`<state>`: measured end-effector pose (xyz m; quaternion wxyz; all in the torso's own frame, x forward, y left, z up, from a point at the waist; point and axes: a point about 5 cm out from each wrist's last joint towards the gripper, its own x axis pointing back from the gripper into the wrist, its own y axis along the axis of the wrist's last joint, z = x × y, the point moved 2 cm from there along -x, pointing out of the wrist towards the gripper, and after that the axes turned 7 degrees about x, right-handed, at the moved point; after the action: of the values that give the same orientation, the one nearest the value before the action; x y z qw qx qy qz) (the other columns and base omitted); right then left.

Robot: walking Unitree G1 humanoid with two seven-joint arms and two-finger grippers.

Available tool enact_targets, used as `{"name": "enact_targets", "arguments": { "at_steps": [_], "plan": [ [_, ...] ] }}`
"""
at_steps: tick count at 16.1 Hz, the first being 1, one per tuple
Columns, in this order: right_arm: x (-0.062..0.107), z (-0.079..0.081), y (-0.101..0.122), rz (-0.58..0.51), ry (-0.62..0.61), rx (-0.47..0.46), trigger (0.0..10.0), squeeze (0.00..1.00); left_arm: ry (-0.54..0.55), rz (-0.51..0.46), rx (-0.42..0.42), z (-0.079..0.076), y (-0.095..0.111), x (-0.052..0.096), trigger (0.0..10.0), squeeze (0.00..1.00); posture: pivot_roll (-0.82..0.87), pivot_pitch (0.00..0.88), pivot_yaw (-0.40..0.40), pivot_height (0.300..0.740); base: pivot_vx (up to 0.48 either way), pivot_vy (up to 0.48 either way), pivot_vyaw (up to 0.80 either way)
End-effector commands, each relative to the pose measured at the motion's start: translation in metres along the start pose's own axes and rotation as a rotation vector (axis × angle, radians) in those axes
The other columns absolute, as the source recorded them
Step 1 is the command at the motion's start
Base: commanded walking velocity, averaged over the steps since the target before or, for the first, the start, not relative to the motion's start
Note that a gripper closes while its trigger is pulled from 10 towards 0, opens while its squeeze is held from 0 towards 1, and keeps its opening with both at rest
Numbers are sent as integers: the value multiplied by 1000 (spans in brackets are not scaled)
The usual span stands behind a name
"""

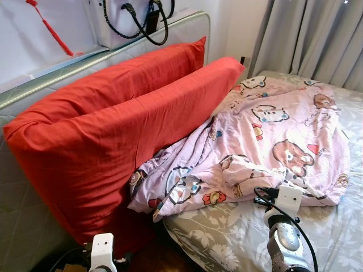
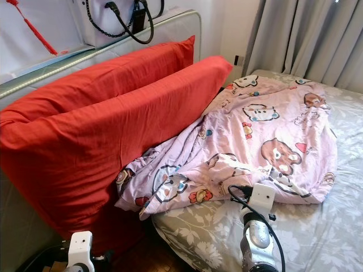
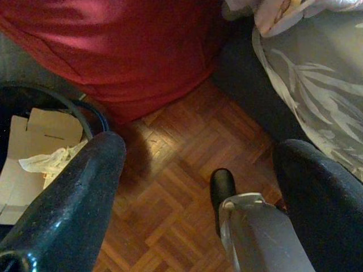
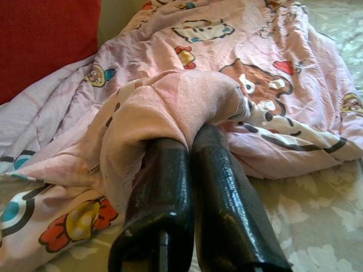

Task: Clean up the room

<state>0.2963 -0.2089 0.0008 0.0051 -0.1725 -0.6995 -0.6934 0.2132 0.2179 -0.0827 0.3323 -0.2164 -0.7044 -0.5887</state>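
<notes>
Pink cartoon-print quilt (image 1: 266,136) lies rumpled across the bed (image 1: 340,238), its left edge bunched against a folded red cushion (image 1: 113,124). Right gripper (image 4: 190,144) at the near edge, fingers pressed together, pinching a fold of quilt. Left gripper (image 3: 198,170) hangs spread over wooden floor (image 3: 170,187), near a bin (image 3: 85,113) holding cardboard

Grey curtains (image 1: 317,39) hang behind the bed, a black-handled bag (image 1: 136,20) above, parquet floor (image 3: 170,187) below
</notes>
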Motion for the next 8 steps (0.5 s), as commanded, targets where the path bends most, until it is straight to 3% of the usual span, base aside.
{"name": "enact_targets", "arguments": {
  "at_steps": [1, 8],
  "plan": [
    [-2, 2, 6, -26, -6, -16, 10000, 0, 10, 28, 0, 3, -6, 1, 10000, 0, -19, 0, 21, 740, 0, 0, 0],
    [2, 4, 3, -24, -9, -15, 10000, 0, 6, 48, -11, 4, -12, 3, 10000, 0, -17, 0, 28, 740, 0, 0, 0]
  ]
}}
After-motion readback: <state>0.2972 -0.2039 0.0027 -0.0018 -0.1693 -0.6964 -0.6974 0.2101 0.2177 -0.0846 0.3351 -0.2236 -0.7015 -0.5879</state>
